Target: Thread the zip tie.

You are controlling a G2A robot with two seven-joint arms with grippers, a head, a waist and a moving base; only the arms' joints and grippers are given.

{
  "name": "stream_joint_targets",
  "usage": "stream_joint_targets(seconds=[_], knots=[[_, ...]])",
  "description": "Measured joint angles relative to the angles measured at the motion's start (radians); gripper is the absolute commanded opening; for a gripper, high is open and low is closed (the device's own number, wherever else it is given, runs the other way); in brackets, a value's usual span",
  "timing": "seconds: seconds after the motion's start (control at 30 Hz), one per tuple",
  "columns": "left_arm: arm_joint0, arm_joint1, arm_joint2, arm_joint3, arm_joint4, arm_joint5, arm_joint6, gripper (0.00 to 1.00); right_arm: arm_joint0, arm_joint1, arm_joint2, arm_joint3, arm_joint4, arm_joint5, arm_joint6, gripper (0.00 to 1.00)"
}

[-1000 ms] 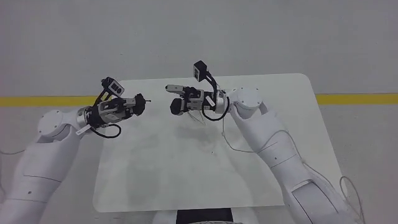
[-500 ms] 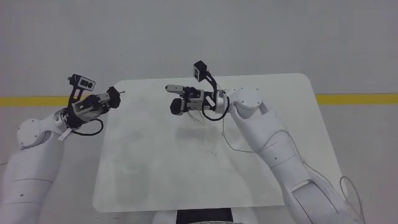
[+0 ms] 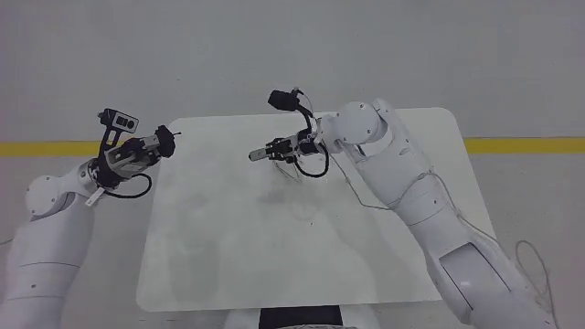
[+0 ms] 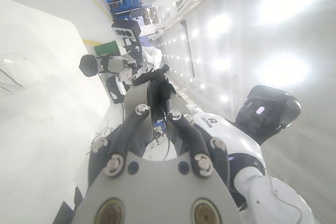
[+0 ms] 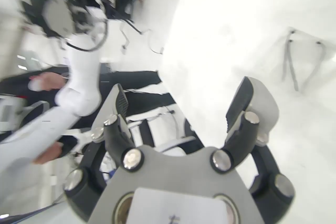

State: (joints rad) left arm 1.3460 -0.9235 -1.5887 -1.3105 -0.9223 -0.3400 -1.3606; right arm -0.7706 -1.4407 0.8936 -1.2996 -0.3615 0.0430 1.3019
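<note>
Rolled over since half a second ago, the right gripper (image 3: 259,154) (image 5: 181,91) hangs above the table (image 3: 366,238) near the middle of its far edge, jaws wide apart and holding nothing; the left gripper (image 3: 166,140) (image 4: 157,86) has kept its place at the left edge by the far-left corner, jaws closed on a dark zip tie (image 4: 160,78); pale strips (image 5: 291,62) lie on the table just beside the right gripper.
</note>
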Motion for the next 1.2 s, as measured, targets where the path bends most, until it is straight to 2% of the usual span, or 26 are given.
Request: stream_joint_targets(seconds=[0.03,0.23,0.33,0.47,0.67,0.77,0.83,1.1,1.2], knots=[[0.000,0.000,0.000,0.000,0.000,0.000,0.000,0.00,0.004,0.000,-0.009,0.006,-0.011,-0.019,0.016,1.00],[0.000,0.000,0.000,0.000,0.000,0.000,0.000,0.00,0.004,0.000,-0.009,0.007,-0.006,-0.009,0.011,1.00],[0.000,0.000,0.000,0.000,0.000,0.000,0.000,0.00,0.003,-0.001,-0.028,0.021,-0.033,-0.029,-0.007,1.00],[0.000,0.000,0.000,0.000,0.000,0.000,0.000,0.00,0.061,-0.021,-0.083,0.087,-0.057,-0.091,-0.086,1.00],[0.000,0.000,0.000,0.000,0.000,0.000,0.000,0.00,0.132,-0.071,-0.203,0.213,-0.154,-0.115,-0.289,1.00],[0.000,0.000,0.000,0.000,0.000,0.000,0.000,0.00,0.152,-0.094,-0.267,0.271,-0.224,-0.129,-0.348,1.00],[0.000,0.000,0.000,0.000,0.000,0.000,0.000,0.00,0.160,-0.100,-0.292,0.291,-0.266,-0.129,-0.351,1.00],[0.000,0.000,0.000,0.000,0.000,0.000,0.000,0.00,0.159,-0.099,-0.294,0.290,-0.264,-0.129,-0.347,1.00],[0.000,0.000,0.000,0.000,0.000,0.000,0.000,0.00,0.161,-0.104,-0.325,0.294,-0.334,-0.131,-0.314,1.00]])
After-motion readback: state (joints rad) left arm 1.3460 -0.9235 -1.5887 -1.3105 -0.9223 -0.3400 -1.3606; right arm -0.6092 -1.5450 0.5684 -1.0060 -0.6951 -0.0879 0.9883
